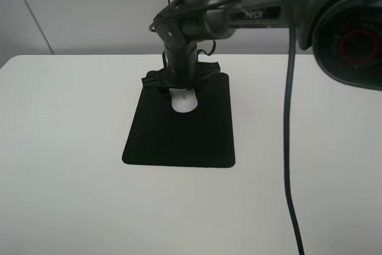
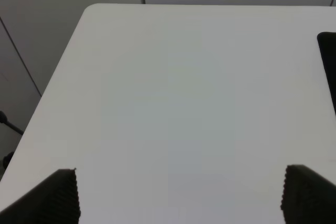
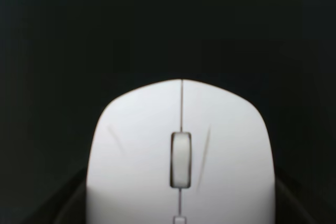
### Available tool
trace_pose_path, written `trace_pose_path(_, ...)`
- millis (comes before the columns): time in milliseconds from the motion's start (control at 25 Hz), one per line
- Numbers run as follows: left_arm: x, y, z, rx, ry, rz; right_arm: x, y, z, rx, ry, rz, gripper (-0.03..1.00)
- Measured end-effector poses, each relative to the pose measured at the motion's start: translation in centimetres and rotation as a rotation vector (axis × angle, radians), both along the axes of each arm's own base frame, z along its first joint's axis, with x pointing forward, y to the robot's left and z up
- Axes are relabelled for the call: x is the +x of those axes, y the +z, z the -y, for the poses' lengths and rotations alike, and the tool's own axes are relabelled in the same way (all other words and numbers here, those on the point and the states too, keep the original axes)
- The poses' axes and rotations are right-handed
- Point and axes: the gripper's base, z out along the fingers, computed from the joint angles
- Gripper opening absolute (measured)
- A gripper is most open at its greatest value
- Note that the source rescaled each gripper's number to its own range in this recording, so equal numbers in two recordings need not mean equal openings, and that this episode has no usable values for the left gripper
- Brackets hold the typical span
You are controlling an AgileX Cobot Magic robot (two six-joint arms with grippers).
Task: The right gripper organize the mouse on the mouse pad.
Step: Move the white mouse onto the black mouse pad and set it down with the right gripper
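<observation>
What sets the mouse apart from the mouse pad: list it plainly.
Colour: the mouse is white, the mouse pad matte black.
Size: the mouse is far smaller, covering only a patch near the mouse pad's far edge.
Shape: the mouse is a domed oval; the mouse pad is a flat rectangle with rounded corners.
Position: the mouse pad lies on the table, the mouse is held in the right gripper just above the mouse pad.

One legible marking is present. The word "PIPER" stands in light capital letters on the side of the dark grey cylindrical robot arm link (image 1: 262, 14), seen in the exterior high view. The lettering runs lengthwise along the link, reading left to right.
</observation>
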Motion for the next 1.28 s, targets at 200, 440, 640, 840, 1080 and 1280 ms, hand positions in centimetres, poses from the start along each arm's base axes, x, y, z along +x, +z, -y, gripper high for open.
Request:
trace_pose_path(200, 0.0, 0.0, 0.0, 0.000, 0.000, 0.000, 0.9, -1.5, 0.8, -0.016, -0.022, -0.018, 0.00)
trace_pose_path(440, 0.0, 0.0, 0.0, 0.000, 0.000, 0.000, 1.2, -1.9, 1.1, -0.014, -0.035, -0.026, 0.00)
trace_pose_path(640, 0.0, 0.0, 0.0, 0.000, 0.000, 0.000, 1.1, -2.7, 0.9, 0.013, -0.049, -0.053, 0.00)
trace_pose_path(840, 0.0, 0.0, 0.0, 0.000, 0.000, 0.000, 1.2, -2.8, 0.8, 0.019, -0.049, -0.051, 0.00)
trace_pose_path(1080, 0.0, 0.0, 0.0, 0.000, 0.000, 0.000, 1.1, -3.3, 0.8, 0.019, -0.052, -0.061, 0.00)
trace_pose_path(1280, 0.0, 0.0, 0.0, 0.000, 0.000, 0.000, 1.1, -3.3, 0.7, 0.020, -0.054, -0.064, 0.00)
